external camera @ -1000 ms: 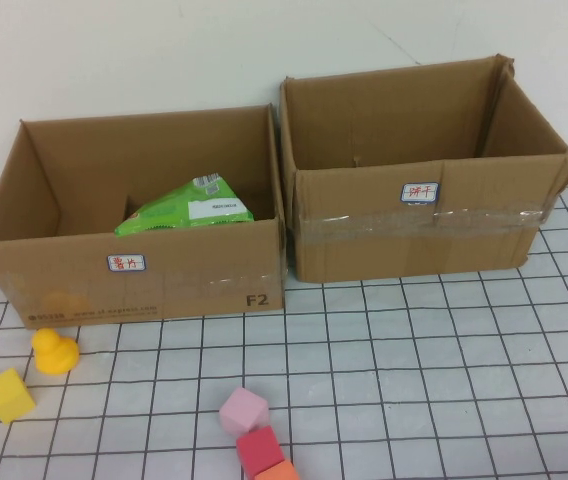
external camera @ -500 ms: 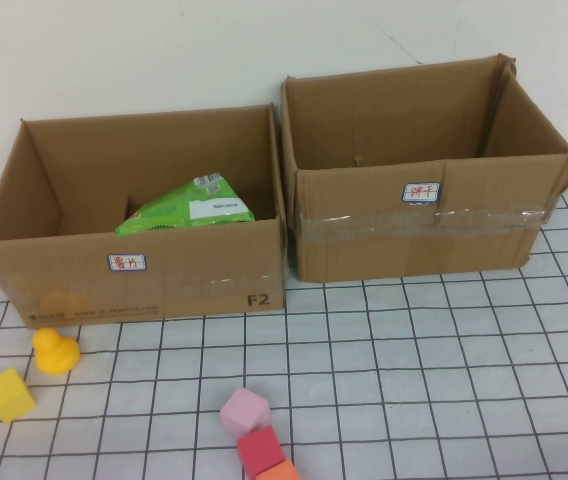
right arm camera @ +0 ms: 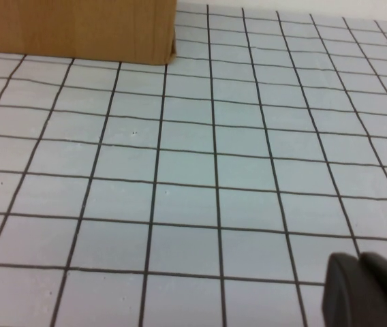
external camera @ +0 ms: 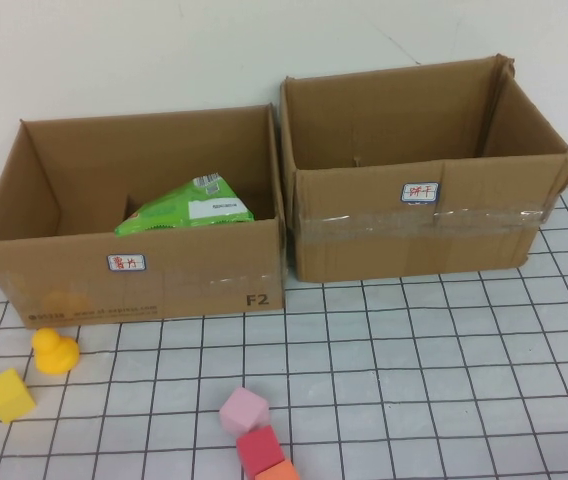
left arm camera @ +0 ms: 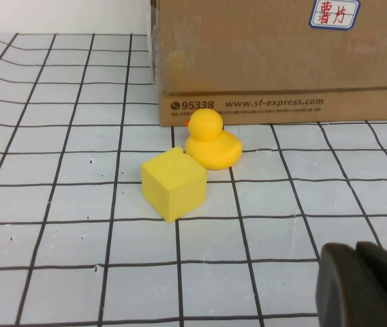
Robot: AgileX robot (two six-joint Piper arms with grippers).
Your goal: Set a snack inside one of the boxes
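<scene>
Two boxes: side by side along the far edge of the worktop.
Left box (external camera: 134,215): holds the green snack bag (external camera: 189,206), tilted.
Right box (external camera: 426,170): contents hidden.
Left gripper (left arm camera: 364,283): near edge, facing duck (left arm camera: 210,140) and yellow cube (left arm camera: 173,182), well apart from the bag; fingers pressed together.
Right gripper (right arm camera: 367,291): over bare grid; fingers pressed together.

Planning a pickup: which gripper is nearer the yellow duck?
Left. The left gripper sits high over the table just short of the yellow duck; the right gripper faces bare grid by the other box's corner.
</scene>
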